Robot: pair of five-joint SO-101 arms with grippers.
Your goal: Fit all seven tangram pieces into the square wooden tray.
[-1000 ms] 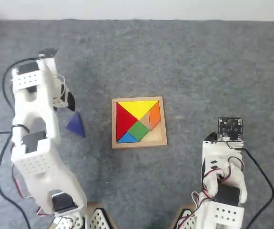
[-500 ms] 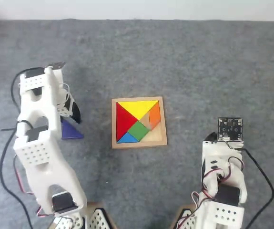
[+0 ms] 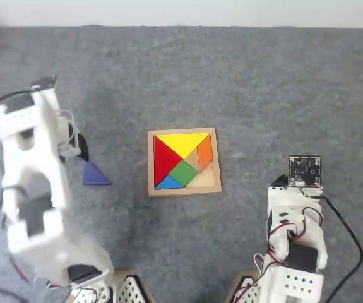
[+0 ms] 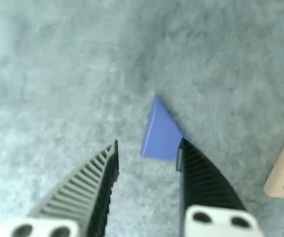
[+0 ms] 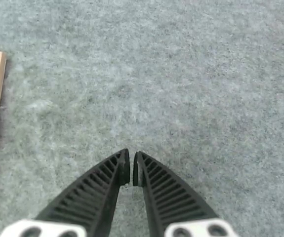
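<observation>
High view: your left gripper (image 3: 79, 147) has shifted away from the tray, uncovering one purple triangle (image 3: 96, 175) flat on the carpet (image 3: 250, 88) just beside its fingers. One wooden tray (image 3: 184, 192) holds five coloured pieces: red triangle (image 3: 162, 161), yellow triangle (image 3: 182, 144), orange piece (image 3: 205, 151), green square (image 3: 182, 172), blue triangle (image 3: 168, 183). Left wrist view: fingers spread, purple triangle just beyond the tips. Right wrist view: right gripper (image 5: 132, 165) pressed together over carpet, tray edge off to its side.
</observation>
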